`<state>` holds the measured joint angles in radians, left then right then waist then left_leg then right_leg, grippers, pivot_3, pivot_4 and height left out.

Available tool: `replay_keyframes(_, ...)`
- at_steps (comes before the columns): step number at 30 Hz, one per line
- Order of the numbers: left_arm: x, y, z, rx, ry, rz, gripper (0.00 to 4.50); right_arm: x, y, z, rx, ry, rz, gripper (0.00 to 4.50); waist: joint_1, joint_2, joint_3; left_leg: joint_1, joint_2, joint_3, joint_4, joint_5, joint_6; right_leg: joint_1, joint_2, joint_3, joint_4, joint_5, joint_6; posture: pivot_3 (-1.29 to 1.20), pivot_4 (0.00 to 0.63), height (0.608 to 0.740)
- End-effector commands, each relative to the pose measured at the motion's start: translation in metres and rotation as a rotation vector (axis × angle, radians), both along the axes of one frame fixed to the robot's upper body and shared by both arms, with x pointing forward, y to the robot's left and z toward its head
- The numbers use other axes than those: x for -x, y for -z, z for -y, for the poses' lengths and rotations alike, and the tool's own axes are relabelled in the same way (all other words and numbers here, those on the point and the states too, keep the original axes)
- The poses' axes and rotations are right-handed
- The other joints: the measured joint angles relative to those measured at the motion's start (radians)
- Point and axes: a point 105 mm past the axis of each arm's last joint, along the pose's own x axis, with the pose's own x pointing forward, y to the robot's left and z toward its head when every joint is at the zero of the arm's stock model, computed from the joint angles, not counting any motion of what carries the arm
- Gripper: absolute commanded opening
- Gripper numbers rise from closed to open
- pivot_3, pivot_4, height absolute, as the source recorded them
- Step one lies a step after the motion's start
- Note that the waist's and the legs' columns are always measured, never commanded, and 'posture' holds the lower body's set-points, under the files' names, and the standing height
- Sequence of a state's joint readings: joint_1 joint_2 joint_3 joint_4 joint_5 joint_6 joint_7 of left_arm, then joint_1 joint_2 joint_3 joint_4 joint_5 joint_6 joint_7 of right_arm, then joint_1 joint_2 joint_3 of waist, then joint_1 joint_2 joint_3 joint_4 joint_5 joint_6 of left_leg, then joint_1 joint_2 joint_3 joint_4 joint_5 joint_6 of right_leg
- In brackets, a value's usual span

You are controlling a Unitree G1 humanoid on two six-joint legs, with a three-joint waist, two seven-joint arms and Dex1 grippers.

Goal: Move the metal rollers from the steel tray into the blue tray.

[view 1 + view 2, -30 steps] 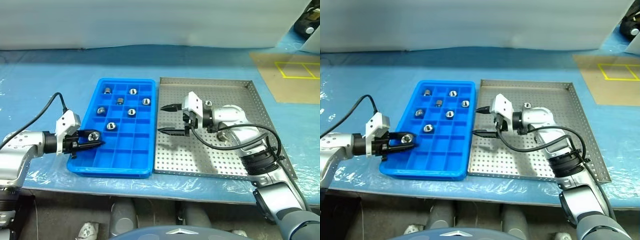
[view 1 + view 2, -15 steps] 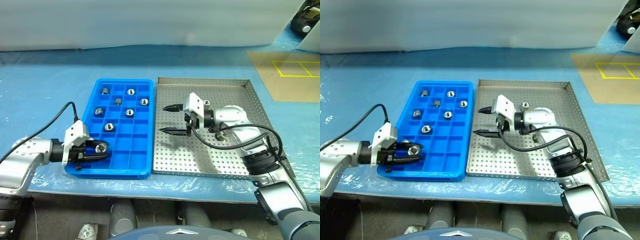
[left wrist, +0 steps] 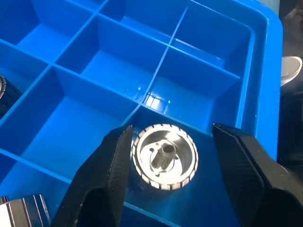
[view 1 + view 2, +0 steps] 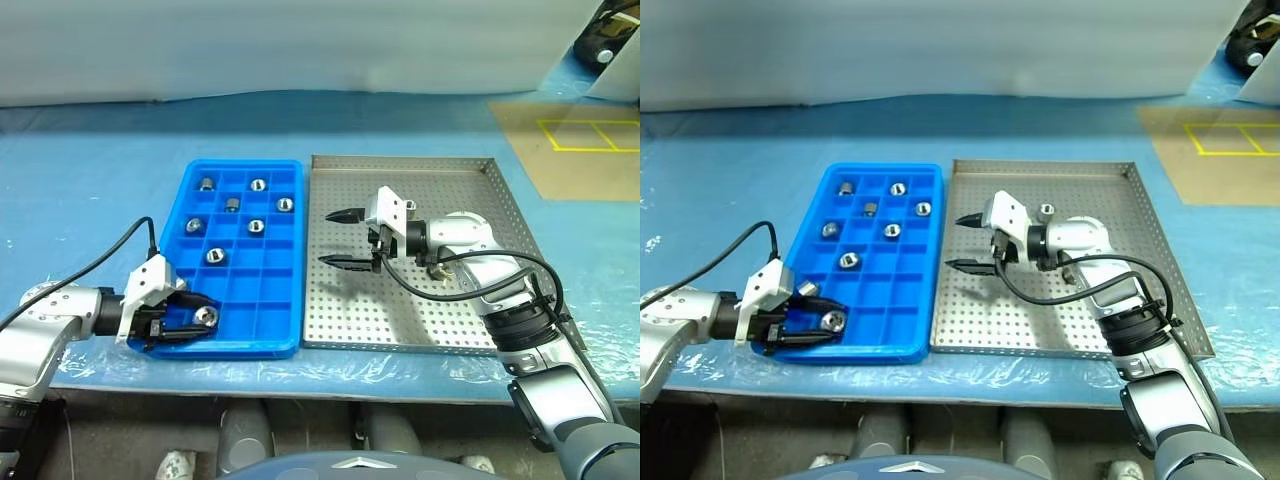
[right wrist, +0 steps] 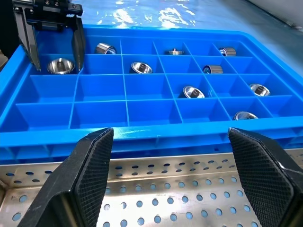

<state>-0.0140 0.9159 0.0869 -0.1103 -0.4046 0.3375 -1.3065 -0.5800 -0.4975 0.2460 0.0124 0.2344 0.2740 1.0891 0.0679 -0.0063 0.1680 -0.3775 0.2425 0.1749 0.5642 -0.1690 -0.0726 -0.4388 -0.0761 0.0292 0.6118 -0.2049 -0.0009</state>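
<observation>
The steel tray (image 4: 500,200) lies right of the blue tray (image 4: 285,175), edges touching. The right gripper (image 4: 342,238) hangs spread and empty over the steel tray, where one roller (image 4: 1047,211) shows behind its wrist. The left gripper (image 4: 185,320) is released around a roller (image 3: 164,157) resting in a near-corner cell; eight more rollers (image 4: 258,185) fill other cells. To finish well, lift straight up, fingers clear of the cell walls. No writing is legible.
</observation>
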Motion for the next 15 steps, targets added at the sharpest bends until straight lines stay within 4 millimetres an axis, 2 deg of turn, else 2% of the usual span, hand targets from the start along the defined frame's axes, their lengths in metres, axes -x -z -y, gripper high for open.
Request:
replay_keyframes(1,-0.012,0.001,-0.004,-0.012,-0.070,0.023,3.24,0.001,-0.012,0.000,-0.022,-0.007,0.044,3.99,0.002,0.000,0.000,0.000,0.000,0.000,0.000,0.000,0.000,0.000,0.000,0.000,0.000,0.000,0.000,0.03,0.150,0.740)
replay_keyframes(5,-0.037,-0.032,0.001,0.051,-0.090,0.172,3.24,-0.002,-0.014,0.006,-0.023,0.021,0.050,3.99,0.019,0.000,0.000,0.001,0.000,0.000,0.002,0.000,0.000,0.001,-0.001,0.000,0.005,0.000,0.000,0.02,0.150,0.740)
replay_keyframes(8,-0.056,-0.070,0.006,0.171,-0.116,0.255,3.24,-0.007,-0.016,0.015,-0.021,0.059,0.060,3.99,0.034,-0.003,0.001,0.001,0.002,-0.001,0.003,0.002,-0.003,0.002,-0.003,0.000,0.012,0.001,-0.002,0.01,0.150,0.740)
replay_keyframes(11,-0.075,-0.118,0.022,0.313,-0.096,0.346,3.24,-0.016,-0.020,0.032,-0.019,0.139,0.074,3.99,0.032,-0.003,0.001,0.002,0.001,-0.002,0.003,0.004,-0.006,0.002,-0.003,-0.001,0.012,0.003,-0.004,-0.02,0.150,0.740)
replay_keyframes(13,-0.076,-0.131,0.034,0.339,-0.030,0.353,3.24,-0.019,-0.020,0.042,-0.011,0.179,0.081,3.99,0.027,-0.003,0.001,0.002,0.000,-0.003,0.005,0.004,-0.007,0.002,-0.002,-0.001,0.012,0.004,-0.005,-0.04,0.150,0.740)
replay_keyframes(15,-0.078,-0.133,0.043,0.329,0.022,0.353,3.24,-0.019,-0.021,0.049,-0.009,0.201,0.084,3.99,0.016,-0.002,0.000,0.003,-0.002,-0.003,0.007,0.004,-0.007,0.002,-0.002,0.000,0.012,0.005,-0.005,-0.06,0.150,0.740)
